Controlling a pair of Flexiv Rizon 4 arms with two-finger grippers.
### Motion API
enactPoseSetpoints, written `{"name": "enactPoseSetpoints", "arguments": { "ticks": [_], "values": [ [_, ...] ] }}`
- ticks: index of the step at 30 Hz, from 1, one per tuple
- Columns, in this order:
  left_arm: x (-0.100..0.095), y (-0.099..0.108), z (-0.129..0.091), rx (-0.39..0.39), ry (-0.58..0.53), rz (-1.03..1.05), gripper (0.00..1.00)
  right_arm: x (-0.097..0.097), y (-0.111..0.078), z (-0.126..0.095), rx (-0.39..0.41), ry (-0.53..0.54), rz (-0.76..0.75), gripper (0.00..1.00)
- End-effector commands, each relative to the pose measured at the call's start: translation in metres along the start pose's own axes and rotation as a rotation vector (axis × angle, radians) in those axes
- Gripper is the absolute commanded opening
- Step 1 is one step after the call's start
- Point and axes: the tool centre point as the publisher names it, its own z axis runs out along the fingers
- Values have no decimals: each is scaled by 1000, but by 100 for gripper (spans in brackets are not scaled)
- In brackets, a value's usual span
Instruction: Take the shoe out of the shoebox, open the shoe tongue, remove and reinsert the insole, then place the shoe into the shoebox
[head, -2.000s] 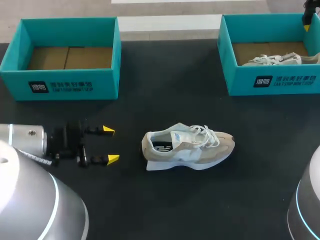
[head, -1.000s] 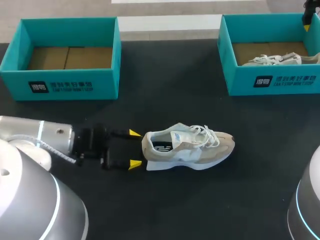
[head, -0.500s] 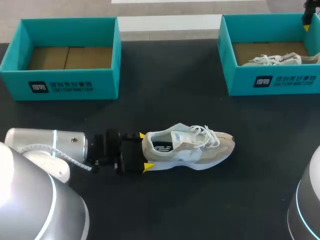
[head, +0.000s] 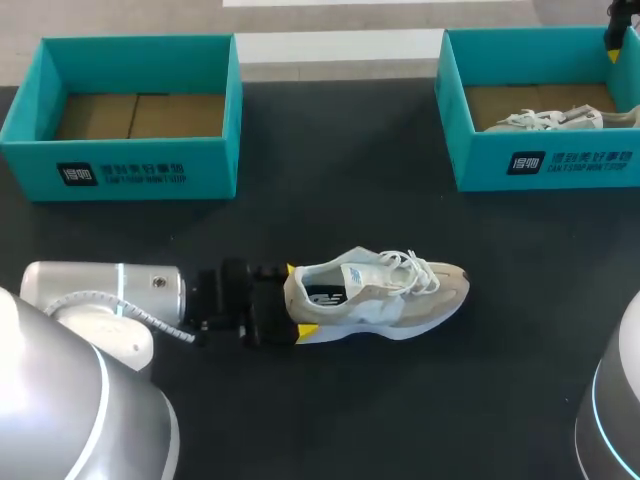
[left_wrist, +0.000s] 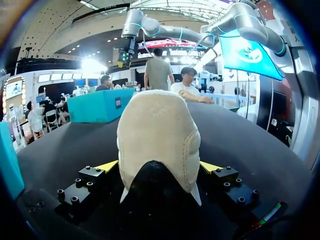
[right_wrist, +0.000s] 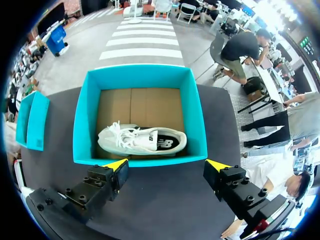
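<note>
Head view: shoe (head: 375, 297) out on counter (head: 330, 180); left gripper (head: 297, 299) at its 9 o'clock, open astride heel; tongue (head: 352, 272), insole (head: 321, 293), reboxing pending.

Head view: the L gripper (head: 299, 299) is in plain view by the heel of the shoe (head: 385, 295), so u can tell it's not gripping. L wrist view: the heel fills the middle, laces & toe hid. The R gripper (head: 613, 40) is cut off at the edge. The 2nd shoe (head: 545, 118) is half hid by its box (head: 545, 162) wall. The box is cut off too.
</note>
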Motion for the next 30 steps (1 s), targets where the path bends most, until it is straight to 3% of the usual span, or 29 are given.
{"name": "enactPoseSetpoints", "arguments": {
  "ticks": [1, 10, 13, 14, 16, 18, 30],
  "values": [
    [-3, 2, 10, -10, -1, 2, 100, 0, -1, 0, -2, 0, 1, 100],
    [-3, 12, 18, -32, 20, -10, 100, 0, -1, 0, -2, 0, 1, 100],
    [-3, 14, 18, -35, 21, -15, 73, 0, -1, 0, -2, 0, 1, 100],
    [-3, 14, 18, -34, 21, -16, 48, 0, -1, 0, -2, 0, 1, 100],
    [-3, 14, 17, -33, 22, -20, 20, 0, -1, 0, -2, 0, 1, 100],
    [-3, 13, 15, -28, 23, -24, 0, 0, -1, 0, -2, 0, 1, 100],
    [-1, 9, 14, -28, 32, -23, 0, 0, -1, 0, -2, 0, 1, 100]
  ]
}}
